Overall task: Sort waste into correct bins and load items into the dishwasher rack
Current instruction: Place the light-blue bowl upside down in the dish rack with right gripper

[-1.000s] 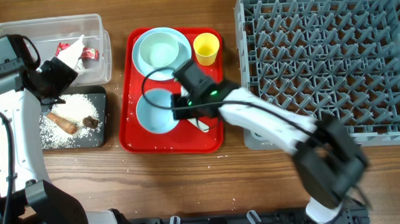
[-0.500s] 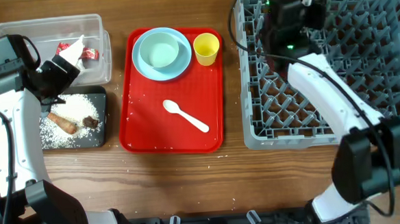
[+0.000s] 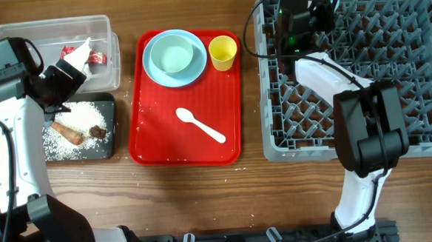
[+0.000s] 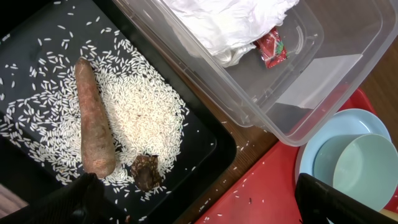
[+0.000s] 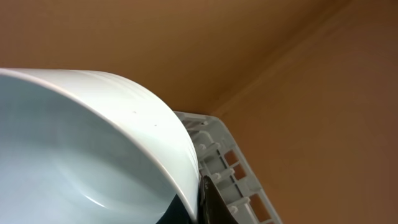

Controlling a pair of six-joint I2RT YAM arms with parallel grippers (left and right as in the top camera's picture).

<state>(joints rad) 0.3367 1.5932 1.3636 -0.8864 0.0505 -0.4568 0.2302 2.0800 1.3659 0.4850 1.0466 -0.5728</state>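
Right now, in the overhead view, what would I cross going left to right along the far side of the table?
Clear tub → pale blue plate → yellow cup → dishwasher rack.

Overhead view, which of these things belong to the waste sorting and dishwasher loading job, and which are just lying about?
Job: clear tub, black tray, napkin, wrappers, rice, carrot-like stick, dark lump, blue plate, mint bowl, light blue bowl, yellow cup, white spoon, dishwasher rack.
Just there: red serving tray, wooden table.
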